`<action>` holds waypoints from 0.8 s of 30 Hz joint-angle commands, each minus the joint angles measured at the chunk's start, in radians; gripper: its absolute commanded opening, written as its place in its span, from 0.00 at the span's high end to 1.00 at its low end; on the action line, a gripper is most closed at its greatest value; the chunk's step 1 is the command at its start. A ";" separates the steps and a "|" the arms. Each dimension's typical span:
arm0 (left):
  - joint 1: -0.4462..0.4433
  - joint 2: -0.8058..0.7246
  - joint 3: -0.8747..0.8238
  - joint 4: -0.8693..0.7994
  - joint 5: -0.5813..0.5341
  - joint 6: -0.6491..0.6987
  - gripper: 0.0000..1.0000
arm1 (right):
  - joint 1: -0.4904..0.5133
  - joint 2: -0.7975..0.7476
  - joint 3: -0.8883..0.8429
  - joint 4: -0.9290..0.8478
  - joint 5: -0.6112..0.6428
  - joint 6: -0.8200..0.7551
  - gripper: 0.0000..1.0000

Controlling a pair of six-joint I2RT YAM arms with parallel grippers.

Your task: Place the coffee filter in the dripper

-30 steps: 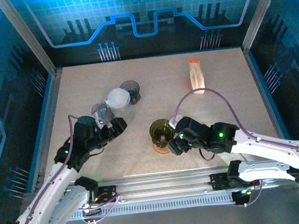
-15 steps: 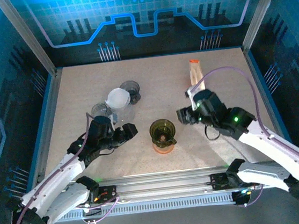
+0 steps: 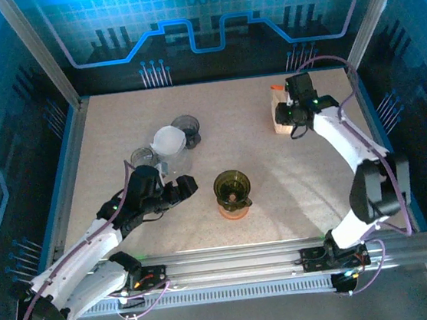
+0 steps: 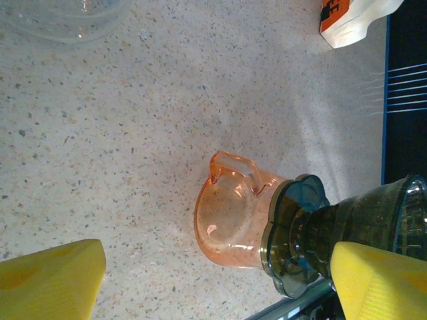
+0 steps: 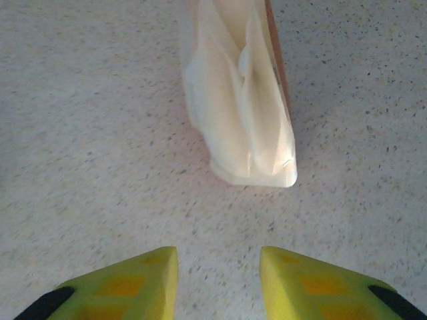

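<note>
Table (image 3: pixel 116 117), centre, toward near edge: dripper (image 3: pixel 232 186) seated on handled cup (image 3: pixel 233 209). Just left of it, apart: left gripper (image 3: pixel 188 184), facing right. Behind that, left of centre: cluster of glass vessels (image 3: pixel 167 146), touching one another. Far right, near back edge: coffee filter pack (image 3: pixel 280 114), lying front to back. Right gripper (image 5: pixel 219 263) beside it, fingertips just short of pack's end.

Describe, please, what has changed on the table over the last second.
The right gripper swung from beside the dripper to the far right and now hovers, open and empty, just short of the filter pack. The left gripper edged slightly toward the dripper, open. Dripper, filter pack and glassware stayed put.
</note>
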 commanded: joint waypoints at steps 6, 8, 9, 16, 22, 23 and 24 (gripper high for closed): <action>0.002 0.005 0.017 -0.031 -0.026 0.042 0.10 | -0.002 0.186 0.219 -0.037 0.109 -0.074 0.69; 0.003 0.010 0.018 -0.032 -0.028 0.046 0.10 | -0.002 0.232 0.269 -0.057 0.118 -0.088 0.71; 0.004 0.014 0.018 -0.031 -0.028 0.047 0.10 | -0.001 0.258 0.297 -0.069 0.126 -0.095 0.73; 0.021 0.020 0.015 -0.037 -0.030 0.048 0.10 | -0.001 0.367 0.407 -0.080 0.166 -0.151 0.78; 0.033 0.024 0.012 -0.036 -0.028 0.046 0.10 | -0.001 0.430 0.477 -0.099 0.167 -0.184 0.78; 0.035 0.026 0.012 -0.035 -0.027 0.045 0.10 | 0.001 0.436 0.487 -0.098 0.165 -0.186 0.78; 0.037 0.028 0.011 -0.034 -0.027 0.042 0.10 | 0.001 0.442 0.494 -0.097 0.164 -0.188 0.78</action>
